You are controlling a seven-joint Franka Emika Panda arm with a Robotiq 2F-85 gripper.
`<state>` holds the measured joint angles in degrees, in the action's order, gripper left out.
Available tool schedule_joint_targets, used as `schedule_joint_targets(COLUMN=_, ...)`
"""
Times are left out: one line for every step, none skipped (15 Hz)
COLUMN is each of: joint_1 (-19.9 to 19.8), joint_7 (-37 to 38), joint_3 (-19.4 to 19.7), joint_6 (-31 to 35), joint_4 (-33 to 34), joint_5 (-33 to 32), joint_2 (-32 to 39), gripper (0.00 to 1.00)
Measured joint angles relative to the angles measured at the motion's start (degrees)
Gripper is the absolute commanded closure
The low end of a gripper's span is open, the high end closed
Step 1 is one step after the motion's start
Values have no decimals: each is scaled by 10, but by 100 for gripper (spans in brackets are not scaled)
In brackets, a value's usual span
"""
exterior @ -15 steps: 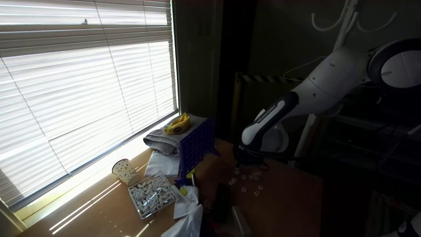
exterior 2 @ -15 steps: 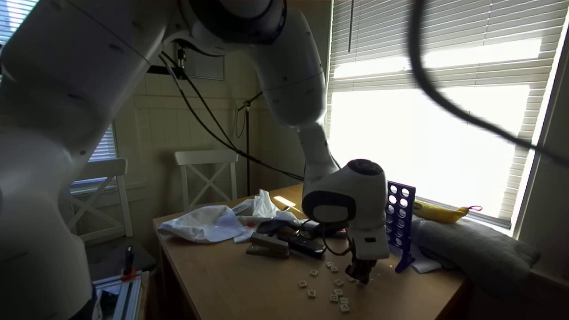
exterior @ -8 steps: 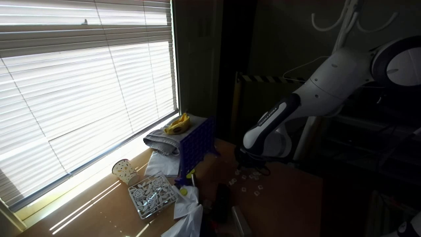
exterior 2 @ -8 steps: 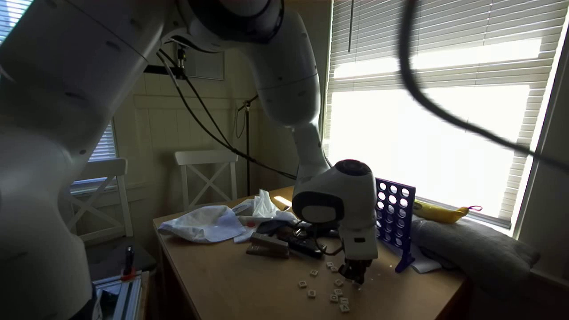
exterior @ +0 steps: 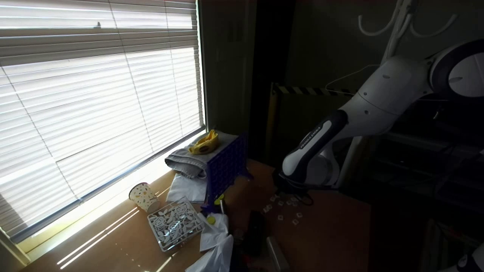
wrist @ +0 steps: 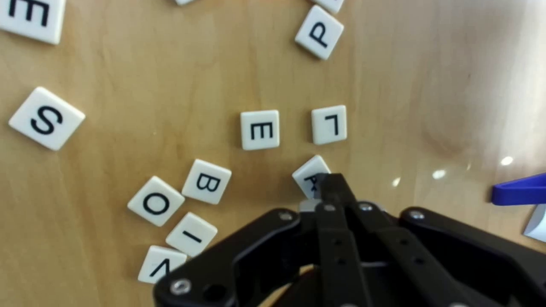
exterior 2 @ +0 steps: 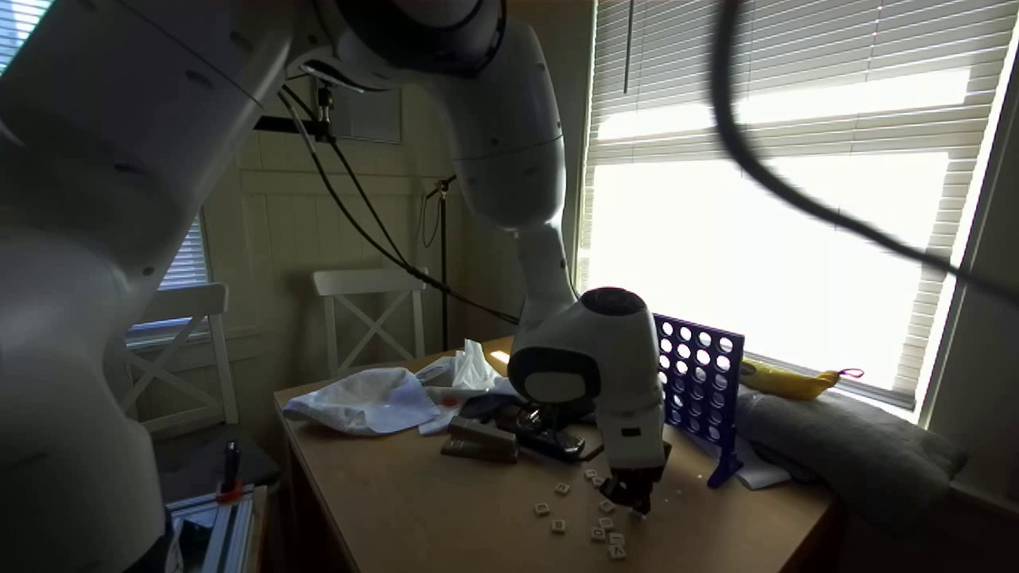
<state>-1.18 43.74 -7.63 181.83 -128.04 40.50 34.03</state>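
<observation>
The jaws, pressed together around nothing visible, partly hide the A tile (wrist: 310, 174). Coming down blindly could skid it into the L tile (wrist: 329, 124) or towards an edge of the worktop (exterior 2: 446, 525).

Letter tiles (wrist: 260, 130) are white with black lettering; the hand (wrist: 350, 198) is black. Bench (wrist: 170, 102) is light brown, wood-grained. Game grid (exterior 2: 710, 378) is blue, with rows of round holes. Openwork panel (exterior: 181, 210) is pale grey, in a rose-and-leaf pattern. Cup (exterior: 144, 198) is cream with multicoloured flecks; cloth (exterior 2: 844, 438) is grey.
</observation>
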Motion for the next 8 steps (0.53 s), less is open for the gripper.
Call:
schedule_joint_targets(joint_1=0, joint_7=0, joint_3=-1, joint_6=14, joint_4=-6, joint_5=0, joint_2=0, gripper=100)
schedule_joint_targets(joint_1=0, joint_7=0, joint_3=-2, joint_6=29, joint_4=-11, joint_5=0, joint_2=0, gripper=100)
schedule_joint_targets(joint_1=0, joint_7=0, joint_3=-3, joint_6=43, joint_4=-17, joint_5=0, joint_2=0, gripper=100)
schedule_joint_targets(joint_1=0, joint_7=0, joint_3=-5, joint_6=56, joint_4=-22, joint_5=0, joint_2=0, gripper=100)
schedule_joint_targets(joint_1=0, joint_7=0, joint_3=-7, joint_6=67, joint_4=-26, joint_5=0, joint_2=1, gripper=100)
schedule_joint_targets(joint_1=-1, joint_7=0, joint_3=-11, joint_6=77, joint_4=-29, joint_5=0, joint_2=1, gripper=100)
schedule_joint_targets(joint_1=-4, joint_7=0, joint_3=-16, joint_6=88, joint_4=-31, joint_5=0, joint_2=1, gripper=100)
schedule_joint_targets(joint_1=-10, joint_7=0, joint_3=-26, joint_6=102, joint_4=-33, joint_5=0, joint_2=1, gripper=100)
